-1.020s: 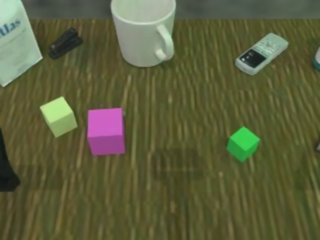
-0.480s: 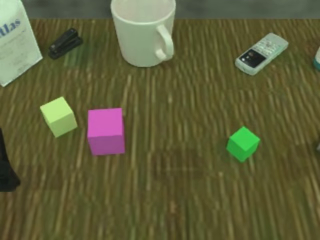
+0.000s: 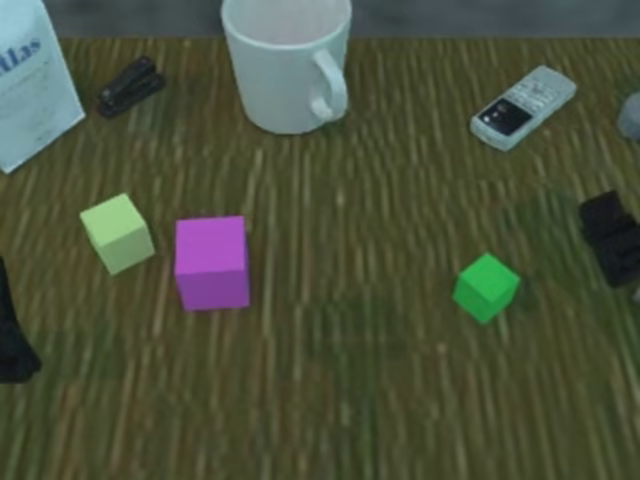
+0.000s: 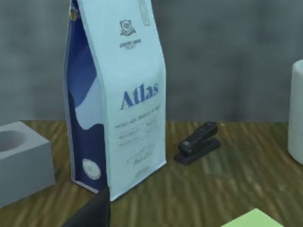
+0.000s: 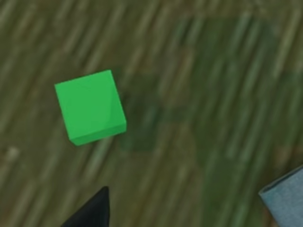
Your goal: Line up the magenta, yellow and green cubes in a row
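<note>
Right gripper (image 3: pixel 612 240) sits at the worktop's (image 3: pixel 380 400) right edge, partly cut off; finger state cannot be told. Green cube (image 3: pixel 486 287) lies near it, untouched. Magenta cube (image 3: pixel 211 262) and yellow cube (image 3: pixel 117 232) sit close together at left. Left gripper (image 3: pixel 12 335) parked at left edge, mostly out of view.

Striped wooden table (image 3: pixel 360 400), green cube (image 3: pixel 486 287) just beside right gripper (image 3: pixel 612 238), magenta cube (image 3: pixel 211 262), yellow cube (image 3: pixel 117 232), mug (image 3: pixel 288 62), remote (image 3: pixel 523 106), stapler (image 3: pixel 130 86), bag (image 3: pixel 32 80) farther off

I see even, soft light, faint shadow right of the green cube (image 3: pixel 486 287), table (image 3: pixel 380 380) grain smeared, no glare
</note>
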